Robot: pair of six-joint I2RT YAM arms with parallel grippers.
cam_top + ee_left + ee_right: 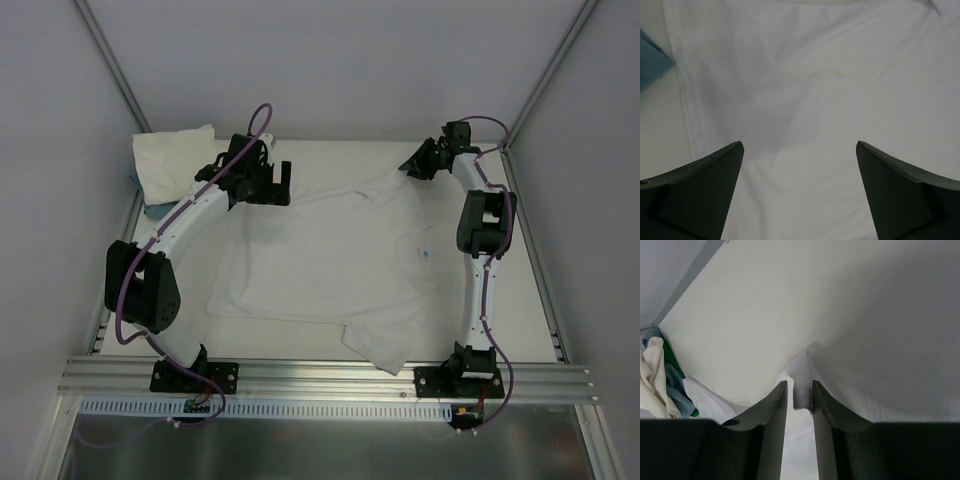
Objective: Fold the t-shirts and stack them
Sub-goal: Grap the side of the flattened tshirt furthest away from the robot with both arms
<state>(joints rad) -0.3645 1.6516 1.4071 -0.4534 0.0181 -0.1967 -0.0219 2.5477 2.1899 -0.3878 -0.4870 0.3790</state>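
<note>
**A:** The spread t-shirt [320, 260] lies flat across the middle of the table [340, 155], one sleeve reaching toward the near edge.

**B:** And the folded t-shirt [172, 160]?

**A:** Far left corner, partly over a teal-blue item [650, 62].

**B:** Grippers?

**A:** Left gripper [800, 145] hovers over the spread shirt's far left part, jaws wide apart, nothing in them. Right gripper [800, 382] is at the shirt's far right corner, fingers nearly together with a ridge of cloth between. Pinched or let go, I cannot tell.
</note>
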